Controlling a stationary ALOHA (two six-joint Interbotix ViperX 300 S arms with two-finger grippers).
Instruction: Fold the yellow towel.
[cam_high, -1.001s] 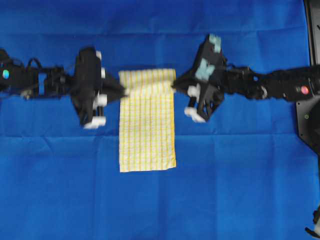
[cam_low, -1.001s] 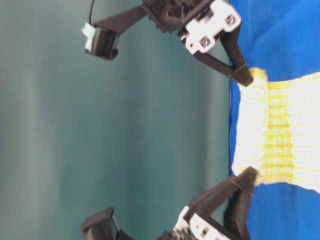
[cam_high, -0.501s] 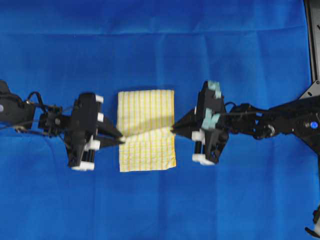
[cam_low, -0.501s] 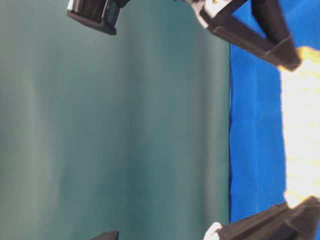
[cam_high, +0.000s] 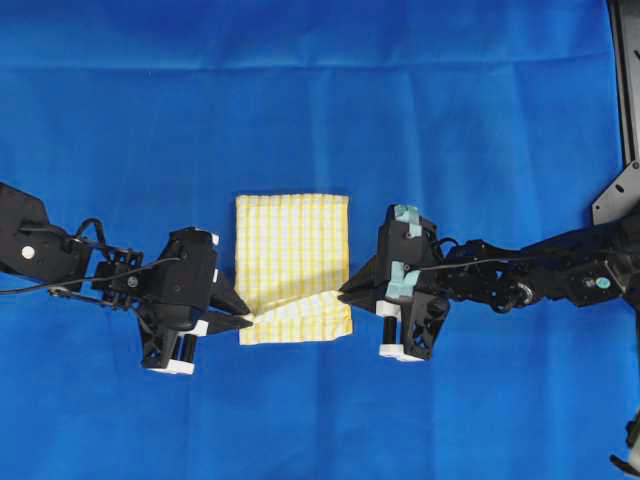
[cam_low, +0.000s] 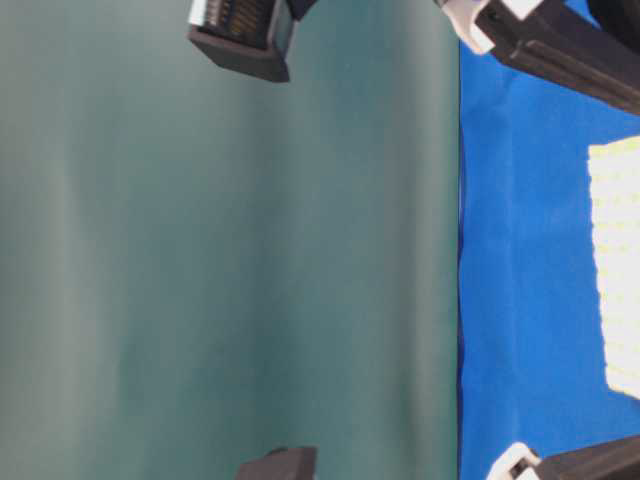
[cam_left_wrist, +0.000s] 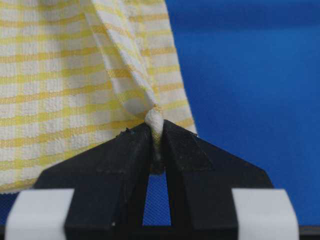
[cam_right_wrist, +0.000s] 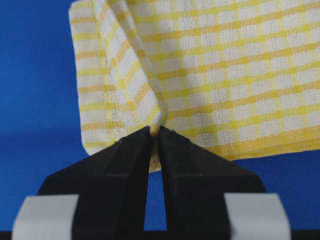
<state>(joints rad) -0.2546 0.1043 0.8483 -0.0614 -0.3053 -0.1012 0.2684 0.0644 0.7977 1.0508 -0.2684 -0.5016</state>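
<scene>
On the left of the blue-draped worktop (cam_high: 120, 100) the left gripper (cam_high: 246, 318) has its jaws pressed together on a bunched corner of the yellow towel (cam_high: 291, 240), the pinch showing plainly in its wrist view as cloth squeezed between the black fingers (cam_left_wrist: 131, 150). At the middle, the towel lies as a short, doubled rectangle; a second ago it stretched long toward the near side, with both grippers up at its far end. Since then the two arms have carried that far edge over the cloth and toward the near edge, so the top layer now covers most of the lower one, with a slanting crease just short of the near edge. On the right, the right gripper (cam_high: 345, 295) is likewise clamped on the opposite corner of the carried edge, its fingertips (cam_right_wrist: 172, 145) nipping the fabric. By my reading, the first fold is nearly made: what remains is bringing the held edge flush with the near edge and letting go.
</scene>
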